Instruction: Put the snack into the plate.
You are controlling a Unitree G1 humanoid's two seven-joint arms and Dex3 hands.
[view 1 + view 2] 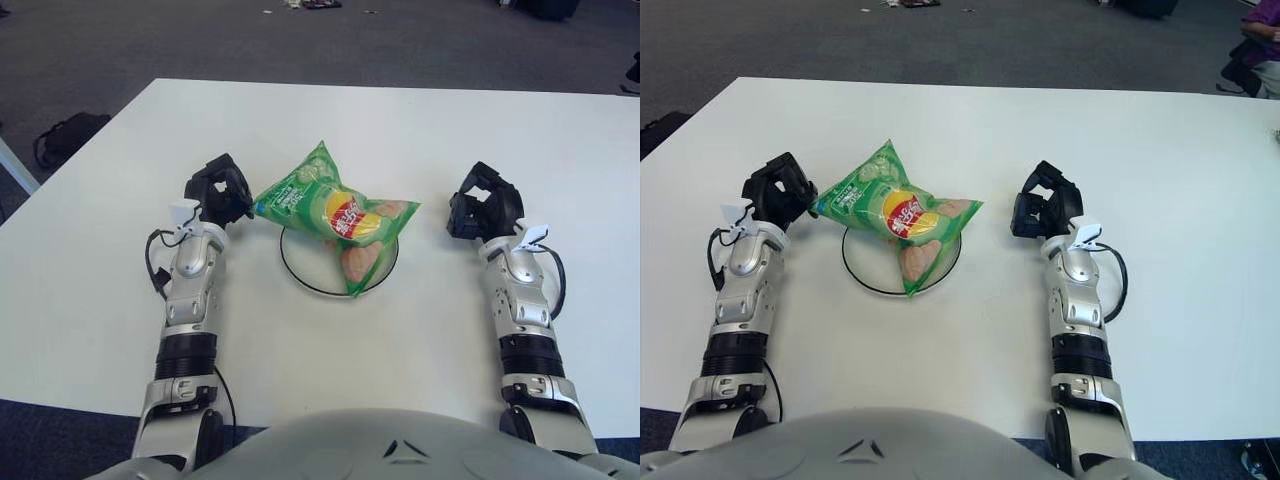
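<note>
Snack (335, 210) — a green crisp bag — lies across the plate (300, 283) on the white table (420, 130), its near end inside the rim and its far-left corner overhanging toward the left hand (220, 190). That hand sits at the corner with fingers closed on it, while the right hand (484, 202) shows right of the plate, loosely curled and empty. Placement looks essentially done — the next move is probably to draw both arms clear, or nudge the overhanging corner inward.

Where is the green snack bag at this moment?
The snack bag lies on the plate in the middle of the white table, overhanging its far left rim. The left hand is just left of it, the right hand farther right.
</note>
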